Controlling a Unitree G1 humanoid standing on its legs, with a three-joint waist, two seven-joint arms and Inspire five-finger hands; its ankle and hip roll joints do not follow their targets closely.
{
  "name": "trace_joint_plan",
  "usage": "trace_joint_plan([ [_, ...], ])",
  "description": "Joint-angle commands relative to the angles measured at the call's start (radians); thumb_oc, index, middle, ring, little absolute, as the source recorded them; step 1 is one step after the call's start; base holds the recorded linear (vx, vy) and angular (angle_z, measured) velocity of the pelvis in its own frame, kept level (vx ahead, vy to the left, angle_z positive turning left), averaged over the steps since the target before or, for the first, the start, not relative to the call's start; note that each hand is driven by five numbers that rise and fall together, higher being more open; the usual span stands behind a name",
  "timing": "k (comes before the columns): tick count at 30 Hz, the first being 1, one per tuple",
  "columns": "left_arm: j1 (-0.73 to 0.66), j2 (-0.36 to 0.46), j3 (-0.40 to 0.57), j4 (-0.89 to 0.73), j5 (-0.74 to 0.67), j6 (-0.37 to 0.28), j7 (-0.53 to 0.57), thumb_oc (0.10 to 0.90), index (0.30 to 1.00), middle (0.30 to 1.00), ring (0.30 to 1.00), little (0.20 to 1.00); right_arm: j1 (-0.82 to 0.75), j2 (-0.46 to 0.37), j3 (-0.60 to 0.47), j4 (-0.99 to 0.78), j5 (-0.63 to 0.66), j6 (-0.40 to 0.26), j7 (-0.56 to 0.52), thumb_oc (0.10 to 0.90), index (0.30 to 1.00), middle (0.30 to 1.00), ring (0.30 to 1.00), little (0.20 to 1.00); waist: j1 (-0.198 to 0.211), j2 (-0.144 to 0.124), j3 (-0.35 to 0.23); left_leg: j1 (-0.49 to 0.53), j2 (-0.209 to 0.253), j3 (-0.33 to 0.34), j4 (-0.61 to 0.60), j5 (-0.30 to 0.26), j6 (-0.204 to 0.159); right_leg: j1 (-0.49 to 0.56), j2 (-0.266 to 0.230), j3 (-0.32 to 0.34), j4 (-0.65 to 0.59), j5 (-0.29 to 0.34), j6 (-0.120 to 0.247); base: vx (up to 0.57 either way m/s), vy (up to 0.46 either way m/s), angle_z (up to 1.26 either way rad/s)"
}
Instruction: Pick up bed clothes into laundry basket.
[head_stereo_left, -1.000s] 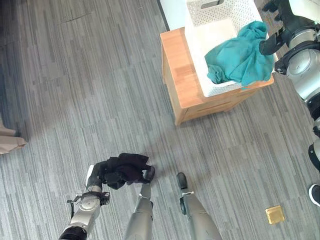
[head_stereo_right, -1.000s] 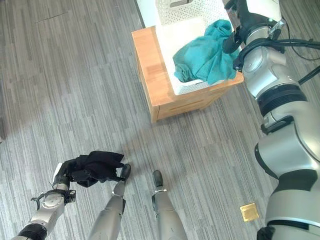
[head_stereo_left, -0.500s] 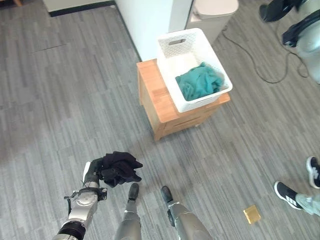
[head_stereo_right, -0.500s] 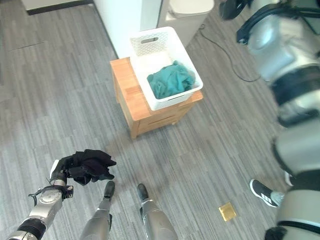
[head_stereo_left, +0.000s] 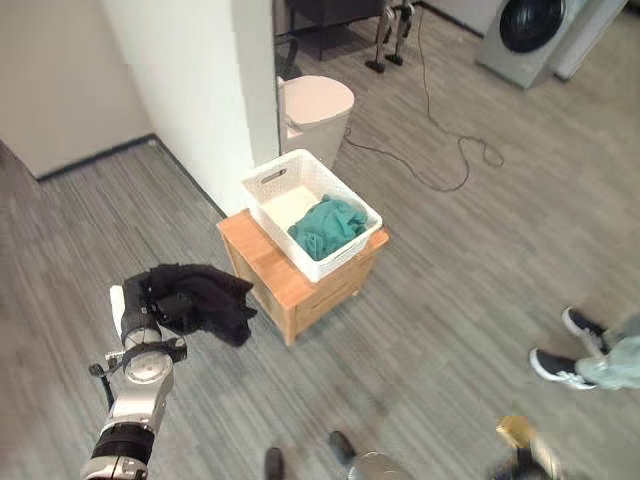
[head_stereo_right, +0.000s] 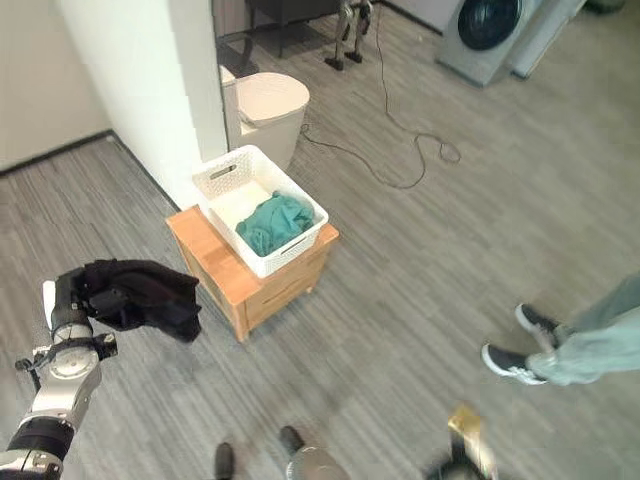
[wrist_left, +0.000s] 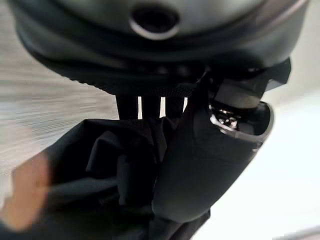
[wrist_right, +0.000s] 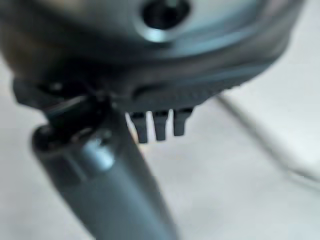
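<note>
No writing to read anywhere. One black cloth (head_stereo_left: 200, 298), bunched up, held above the floor by the left hand (head_stereo_left: 150, 300), fingers curled round it and the thumb (wrist_left: 200, 165) pressed against it. Hangs to the left of the small wooden desk (head_stereo_left: 265, 270), apart from the basket. One white laundry basket (head_stereo_left: 268, 182) standing on that desk, with holes in its walls and a slot handle at one end. One teal cloth (head_stereo_left: 325, 225) lying inside the basket, in a heap toward its near end. One round pale bin (head_stereo_left: 315, 105) behind the desk, beside a white wall corner (head_stereo_left: 190, 100). One washing machine (head_stereo_left: 530, 35) far back on the right. One dark cable (head_stereo_left: 440, 150) snaking over the grey floor (head_stereo_left: 450, 300). Two shoes (head_stereo_left: 565, 345) of a person at the right edge. One small gold plate (head_stereo_left: 515, 432) set in the floor near the bottom. Right hand (wrist_right: 155, 122) close to its own camera, short row of fingers sticking out, spread open.
</note>
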Motion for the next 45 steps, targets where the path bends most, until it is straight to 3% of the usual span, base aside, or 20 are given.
trace_joint_plan([
  [1, -0.097, 0.164, 0.179, -0.298, -0.055, -0.254, 0.017, 0.400, 0.300, 0.300, 0.300, 0.300, -0.006, -0.005, -0.001, 0.163, 0.052, 0.028, -0.001, 0.800, 0.900, 0.900, 0.900, 0.900, 0.024, -0.056, -0.107, 0.054, -0.056, -0.013, -0.003, -0.151, -0.015, -0.033, -0.020, -0.007, -0.130, 0.094, 0.082, -0.01, 0.033, -0.07],
  [4, -0.090, 0.193, 0.231, -0.309, -0.001, -0.239, 0.076, 0.400, 0.300, 0.300, 0.300, 0.300, 0.040, 0.015, -0.059, 0.196, 0.107, 0.035, 0.025, 0.800, 0.900, 0.900, 0.900, 0.900, 0.006, -0.039, -0.103, 0.066, -0.050, -0.017, -0.003, -0.151, -0.014, -0.021, -0.022, -0.015, -0.117, 0.073, 0.071, -0.01, -0.003, 0.01],
  [8, -0.152, 0.222, 0.202, -0.250, 0.021, -0.214, 0.108, 0.400, 0.300, 0.300, 0.300, 0.300, 0.044, 0.012, -0.065, 0.187, 0.129, 0.032, 0.026, 0.800, 0.900, 0.900, 0.900, 0.900, -0.030, -0.020, -0.096, 0.079, -0.041, -0.010, -0.003, -0.153, -0.020, -0.027, -0.013, -0.033, -0.080, 0.063, 0.073, -0.01, -0.037, 0.02],
  [10, -0.236, 0.243, 0.131, -0.162, 0.059, -0.171, 0.116, 0.400, 0.300, 0.300, 0.300, 0.300, 0.019, 0.008, -0.034, 0.156, 0.130, 0.021, 0.022, 0.800, 0.900, 0.900, 0.900, 0.900, -0.055, -0.001, -0.093, 0.072, -0.038, 0.004, -0.003, -0.147, -0.024, -0.034, -0.010, -0.033, -0.082, 0.064, 0.073, 0.00, -0.019, 0.08],
  [12, -0.299, 0.250, 0.076, -0.108, 0.079, -0.147, 0.120, 0.400, 0.300, 0.300, 0.300, 0.300, 0.004, 0.009, -0.019, 0.147, 0.123, 0.015, 0.021, 0.800, 0.900, 0.900, 0.900, 0.900, -0.056, 0.003, -0.088, 0.069, -0.038, 0.014, -0.003, -0.143, -0.025, -0.041, -0.011, -0.035, -0.087, 0.065, 0.071, 0.03, -0.025, 0.05],
  [13, -0.374, 0.260, 0.001, -0.049, 0.141, -0.107, 0.104, 0.400, 0.300, 0.300, 0.300, 0.300, -0.025, 0.003, 0.021, 0.138, 0.111, 0.011, 0.019, 0.800, 0.900, 0.900, 0.900, 0.900, -0.065, 0.012, -0.093, 0.067, -0.038, 0.028, -0.003, -0.140, -0.029, -0.042, -0.007, -0.026, -0.107, 0.078, 0.073, 0.03, -0.033, -0.06],
  [18, -0.514, 0.294, -0.136, 0.118, 0.232, -0.060, 0.107, 0.400, 0.300, 0.300, 0.300, 0.300, -0.045, -0.009, 0.071, 0.107, 0.119, -0.020, 0.017, 0.800, 0.900, 0.900, 0.900, 0.900, -0.062, 0.013, -0.100, 0.061, -0.019, 0.040, -0.003, -0.134, -0.043, -0.026, -0.011, -0.023, -0.133, 0.086, 0.067, 0.08, -0.111, -0.19],
  [23, -0.783, 0.353, -0.357, 0.311, 0.285, -0.040, 0.084, 0.400, 0.300, 0.300, 0.300, 0.300, -0.041, -0.025, 0.096, 0.122, 0.122, -0.028, 0.023, 0.800, 0.900, 0.900, 0.900, 0.900, -0.083, 0.041, -0.096, 0.035, -0.005, 0.029, -0.003, -0.116, -0.058, -0.025, -0.021, -0.057, -0.143, 0.078, 0.062, 0.04, -0.101, 0.04],
  [31, -1.000, 0.405, -0.485, 0.337, 0.335, -0.039, 0.136, 0.400, 0.300, 0.300, 0.300, 0.300, -0.002, -0.017, 0.112, 0.154, 0.120, -0.034, 0.041, 0.800, 0.900, 0.900, 0.900, 0.900, -0.094, 0.091, -0.103, 0.018, 0.011, 0.034, -0.003, -0.103, -0.072, -0.023, -0.027, -0.077, -0.152, 0.063, 0.059, 0.05, -0.079, 0.02],
  [39, -1.059, 0.479, -0.543, 0.385, 0.369, -0.035, 0.157, 0.400, 0.300, 0.300, 0.300, 0.300, -0.004, -0.026, 0.105, 0.146, 0.132, -0.047, 0.040, 0.800, 0.900, 0.900, 0.900, 0.900, -0.096, 0.106, -0.108, 0.019, 0.029, 0.043, -0.003, -0.098, -0.081, -0.009, -0.022, -0.073, -0.152, 0.053, 0.051, 0.01, -0.056, -0.05],
  [41, -1.111, 0.495, -0.644, 0.467, 0.434, -0.008, 0.135, 0.400, 0.300, 0.300, 0.300, 0.300, 0.006, -0.044, 0.108, 0.135, 0.138, -0.063, 0.043, 0.800, 0.900, 0.900, 0.900, 0.900, -0.115, 0.117, -0.110, 0.017, 0.036, 0.051, -0.003, -0.092, -0.085, -0.008, -0.019, -0.075, -0.150, 0.052, 0.051, 0.00, -0.084, 0.01],
  [45, -1.114, 0.473, -0.712, 0.538, 0.486, -0.003, 0.100, 0.400, 0.300, 0.300, 0.300, 0.300, 0.012, -0.058, 0.113, 0.115, 0.149, -0.083, 0.054, 0.800, 0.900, 0.900, 0.900, 0.900, -0.131, 0.125, -0.104, 0.010, 0.041, 0.067, -0.003, -0.084, -0.092, -0.013, -0.021, -0.080, -0.147, 0.051, 0.051, 0.00, -0.055, -0.08],
])
